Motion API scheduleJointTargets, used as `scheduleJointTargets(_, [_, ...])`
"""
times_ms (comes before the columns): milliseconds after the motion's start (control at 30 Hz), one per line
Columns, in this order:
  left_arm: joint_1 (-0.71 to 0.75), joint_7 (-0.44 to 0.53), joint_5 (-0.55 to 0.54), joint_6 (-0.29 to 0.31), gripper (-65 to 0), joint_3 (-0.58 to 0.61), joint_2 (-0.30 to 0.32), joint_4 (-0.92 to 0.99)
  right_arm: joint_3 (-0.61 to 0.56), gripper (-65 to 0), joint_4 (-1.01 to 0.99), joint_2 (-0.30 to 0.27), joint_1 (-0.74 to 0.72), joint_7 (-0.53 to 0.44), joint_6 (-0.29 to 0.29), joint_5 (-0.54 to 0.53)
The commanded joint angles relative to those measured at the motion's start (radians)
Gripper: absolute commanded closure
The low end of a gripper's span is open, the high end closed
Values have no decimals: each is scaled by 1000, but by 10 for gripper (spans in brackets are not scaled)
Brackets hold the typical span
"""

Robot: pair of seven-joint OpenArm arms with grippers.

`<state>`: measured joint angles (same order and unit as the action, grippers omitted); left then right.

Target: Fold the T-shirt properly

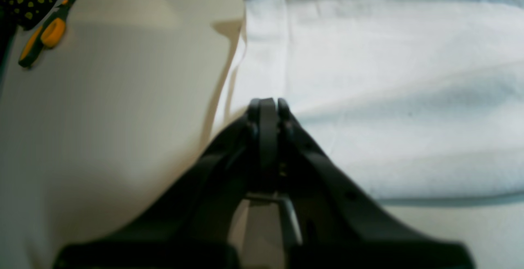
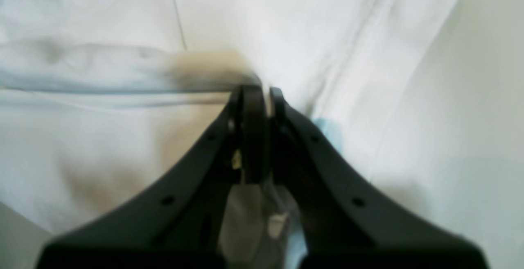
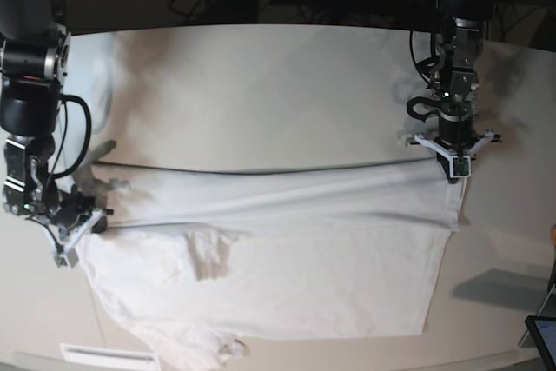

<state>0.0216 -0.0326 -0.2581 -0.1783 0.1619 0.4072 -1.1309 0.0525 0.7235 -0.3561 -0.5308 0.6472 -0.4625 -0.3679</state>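
T-shirt (image 3: 287, 258) mid-fold, long edge doubled over, both ends pinched.

It lies flat between my arms on the tabletop (image 3: 261, 93); one lengthwise fold looks in progress, sleeve and cross folds left, I judge. Left gripper (image 1: 268, 104) pressed together on cloth at the hem corner. Right gripper (image 2: 258, 93) nearly closed, pinching cloth at the sleeve end. No containers in view; scissors (image 1: 45, 31) well off left of my left gripper.

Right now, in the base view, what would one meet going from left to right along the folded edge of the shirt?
Right end effector, shut on the T-shirt → the T-shirt, its folded edge stretched across the table → left end effector, shut on the T-shirt's other end.
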Motion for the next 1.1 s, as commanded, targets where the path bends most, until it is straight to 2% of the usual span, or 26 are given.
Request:
scheduleJointTargets(0, [-1, -65, 0, -16, 0, -9, 17, 7, 8, -10, 17, -30, -28, -11, 28, 13])
scheduleJointTargets(100, [-1, -65, 0, -16, 0, -9, 17, 5, 8, -35, 18, -30, -32, 20, 28, 13])
scheduleJointTargets(333, [-2, -65, 0, -16, 0, -25, 17, 1, 19, -216, 204, -64, 11, 87, 29, 7])
scheduleJointTargets(467, [-1, -65, -10, -16, 0, -54, 15, -33, 146, -222, 364, -54, 61, 171, 29, 13])
scheduleJointTargets(567, [10, -71, -10, -16, 0, -74, 14, -90, 191, -222, 489, -51, 116, 276, 29, 5])
scheduleJointTargets(767, [13, -76, -11, -16, 0, -81, 12, -159, 263, -223, 672, 4, 252, 388, 29, 5])
scheduleJointTargets(1067, [2, -77, -11, -16, 0, -81, 11, -168, 264, -223, 715, 44, 338, 414, 29, 5])
